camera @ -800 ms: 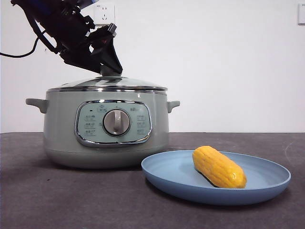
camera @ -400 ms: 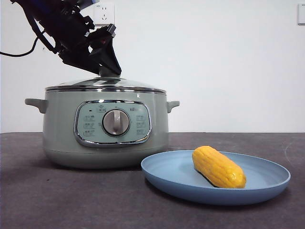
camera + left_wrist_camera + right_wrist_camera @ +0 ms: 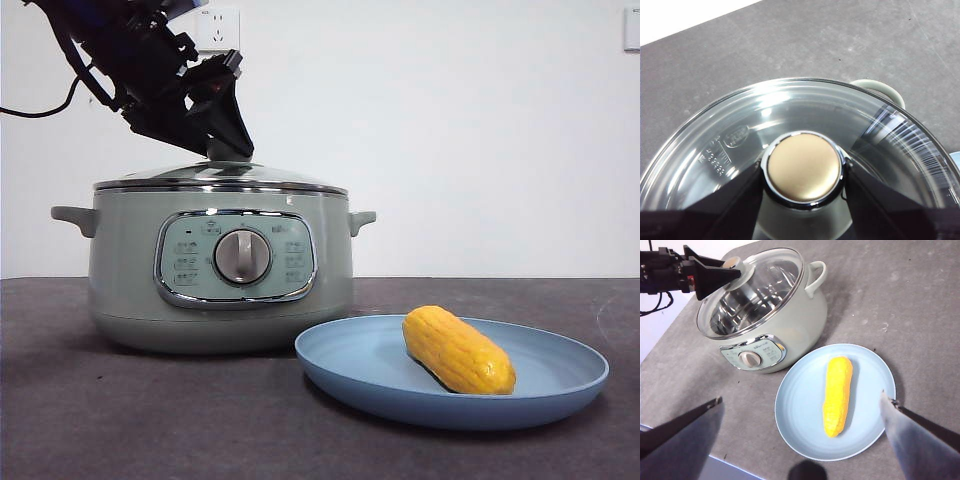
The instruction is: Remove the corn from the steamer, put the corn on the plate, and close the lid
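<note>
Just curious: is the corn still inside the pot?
No, the corn lies on the blue plate beside the pot.

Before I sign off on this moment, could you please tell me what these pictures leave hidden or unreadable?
- Front view: the lid's knob is hidden by the left pincer.
- Front view: the steamer panel's labels are too small to read.
- Left wrist view: the lid is cut off by the picture's edges; glare veils the inside.
- Right wrist view: the right pincer is blurred, over the plate holding the corn.

white wall (image 3: 480,130), wall socket (image 3: 218,28), dark table (image 3: 150,420)
</note>
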Available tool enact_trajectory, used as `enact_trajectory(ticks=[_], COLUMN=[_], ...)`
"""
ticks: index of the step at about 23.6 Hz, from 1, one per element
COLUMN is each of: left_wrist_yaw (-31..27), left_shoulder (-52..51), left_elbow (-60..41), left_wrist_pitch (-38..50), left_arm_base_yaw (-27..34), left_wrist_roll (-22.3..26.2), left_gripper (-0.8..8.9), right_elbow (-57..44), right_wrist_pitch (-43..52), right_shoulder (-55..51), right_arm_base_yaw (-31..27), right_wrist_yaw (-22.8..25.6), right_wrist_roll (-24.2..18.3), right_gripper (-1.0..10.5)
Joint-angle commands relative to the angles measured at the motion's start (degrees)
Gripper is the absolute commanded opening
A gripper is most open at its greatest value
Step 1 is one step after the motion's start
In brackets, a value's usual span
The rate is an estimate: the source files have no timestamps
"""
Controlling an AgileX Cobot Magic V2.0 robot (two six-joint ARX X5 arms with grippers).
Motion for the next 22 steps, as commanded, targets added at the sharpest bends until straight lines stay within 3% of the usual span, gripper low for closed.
enact_trajectory(ticks=[1,3,14,22], left_wrist_yaw=[-0.33,-0.33,-0.33,1.11], left_shoulder=[0.17,0.15,-5.05,-16.52], left_elbow=[-0.66,-0.66,-0.63,-0.63], left_wrist_pitch=[-1.38,-0.98,-2.05,-16.83], left_arm_base_yaw=[-0.13,-0.13,-0.13,-0.20], left_wrist_roll=[1.51,1.53,1.27,-1.33], left_gripper=[5.01,5.73,5.72,5.62], right_elbow=[-0.31,-0.31,-0.31,-0.31], right_wrist_pitch=[0.17,-0.13,-2.25,-3.23], right_shoulder=[-0.09,-0.09,-0.09,0.02], right_arm_base_yaw=[0.13,0.13,0.13,0.13], right_wrist_yaw=[0.02,0.02,-0.09,-6.32], right_wrist_roll=[-0.68,-0.70,-2.23,-7.30], right_gripper=[5.9,5.9,5.9,5.9])
